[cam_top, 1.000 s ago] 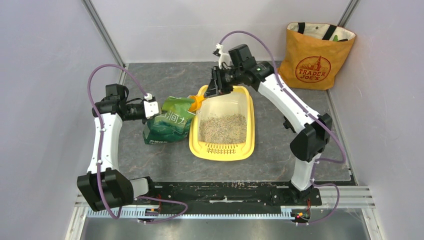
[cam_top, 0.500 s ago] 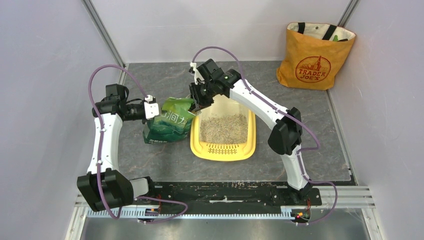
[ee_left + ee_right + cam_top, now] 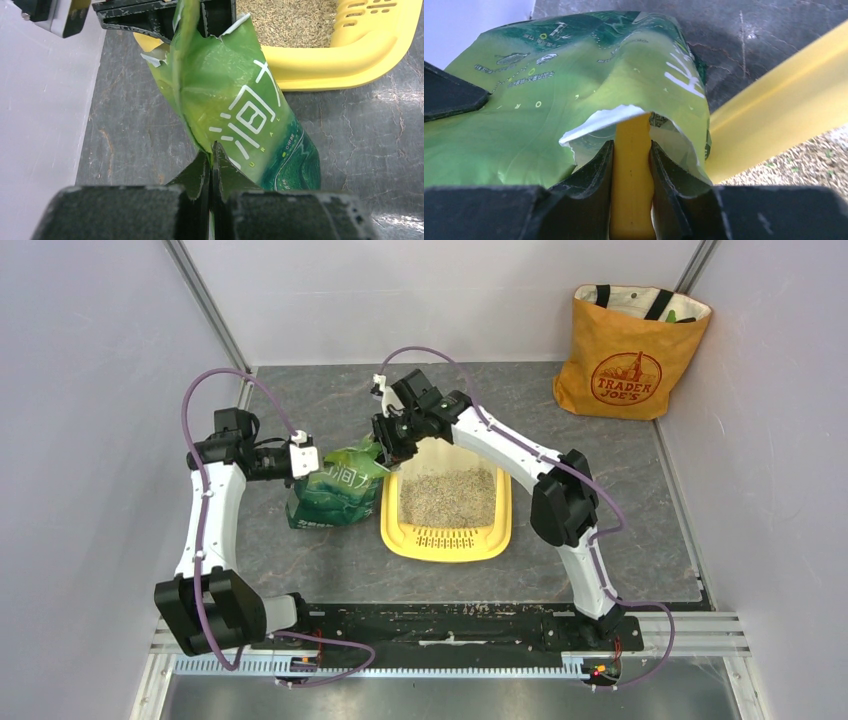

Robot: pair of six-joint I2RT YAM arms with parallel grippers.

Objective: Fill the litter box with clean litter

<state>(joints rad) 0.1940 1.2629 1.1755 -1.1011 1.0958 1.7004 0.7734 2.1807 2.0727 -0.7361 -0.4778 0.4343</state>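
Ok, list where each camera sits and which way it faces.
Top external: above, behind the bases, looking down; both arms show, left pincer and right pincer at the green bag.
Left wrist: faces along its shut fingers pinching the bag's edge.
Right wrist: faces the bag's mouth, fingers clamping a yellow scoop handle.
All share the bag and litter box.

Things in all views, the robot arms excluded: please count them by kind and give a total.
Bags: 2 (green litter bag, orange tote bag)
Trays: 1 (litter box)
Scoops: 1 (yellow scoop, only its handle showing)
Total: 4
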